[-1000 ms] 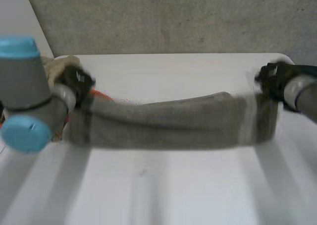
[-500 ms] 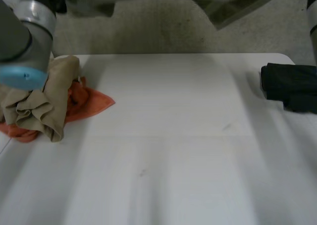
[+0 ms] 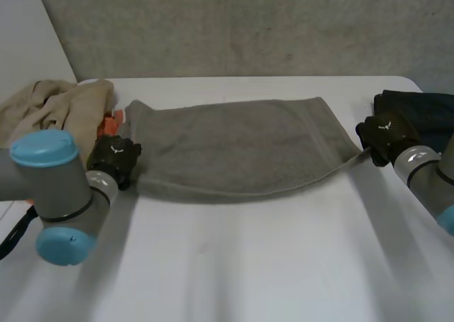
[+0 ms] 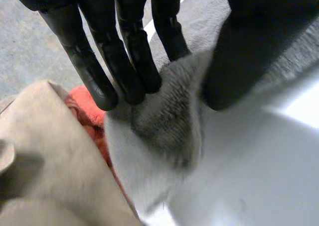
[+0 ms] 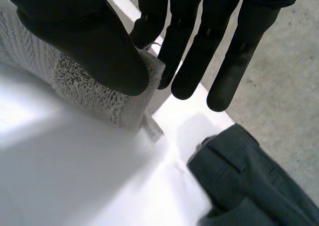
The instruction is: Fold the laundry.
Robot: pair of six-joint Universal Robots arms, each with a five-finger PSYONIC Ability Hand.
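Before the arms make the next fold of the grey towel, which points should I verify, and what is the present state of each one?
1. The left hand pinches one corner of the grey towel between fingers and thumb: ok.
2. The right hand pinches the opposite corner on the near edge: ok.
3. The towel lies spread on the white table between the hands, without big wrinkles: ok.
4. The towel is free of the orange cloth and beige cloth: cannot tell, because the held corner lies right against the orange cloth.
5. The dark garment is apart from the towel: ok, bare table shows between them.
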